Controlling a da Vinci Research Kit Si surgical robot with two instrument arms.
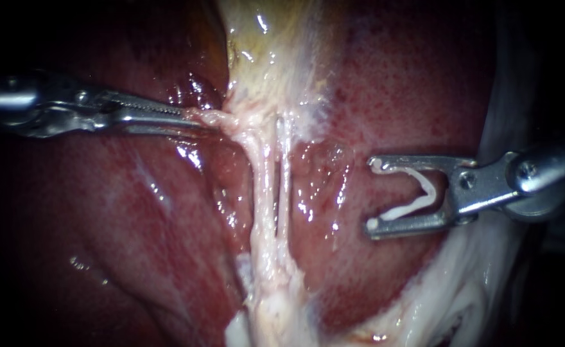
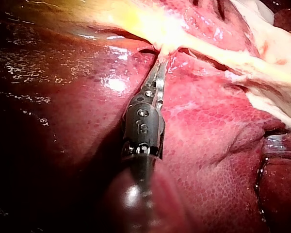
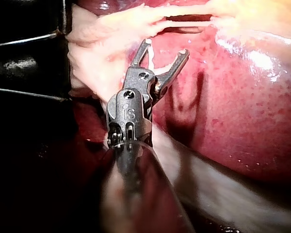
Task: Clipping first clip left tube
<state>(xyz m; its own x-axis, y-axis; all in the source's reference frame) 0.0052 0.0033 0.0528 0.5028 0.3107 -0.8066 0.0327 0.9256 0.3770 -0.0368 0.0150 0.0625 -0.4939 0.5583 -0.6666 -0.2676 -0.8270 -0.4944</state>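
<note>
- Right now my right instrument point(image 1: 373, 195) sits at the middle right of the frame. Its jaws stand wide apart with a white clip point(image 1: 417, 199) seated between them and touching both. It is well apart from the tubes.
- The left tube point(image 1: 263, 186) runs down the centre of the frame, just beside the right tube point(image 1: 284, 160), with a narrow slit between them. No clip is on it yet.
- My left instrument point(image 1: 198, 121) comes in at the upper left. Its jaws are closed down on pale tissue point(image 1: 231, 122) just below the gallbladder point(image 1: 263, 45), and this seems to keep the tubes stretched.
- Risk: the right tube lies between the clip and the left tube, so the open jaws could straddle both tubes or close on the wrong one.
- Risk: pushed in too deep, a jaw tip could dig into the liver point(image 1: 391, 96) behind the tubes.
- Risk: if the left hold slips, the tubes would likely slacken and bunch together, closing the slit.
- No container shows; the only thing carried is the clip within the right jaws.
</note>
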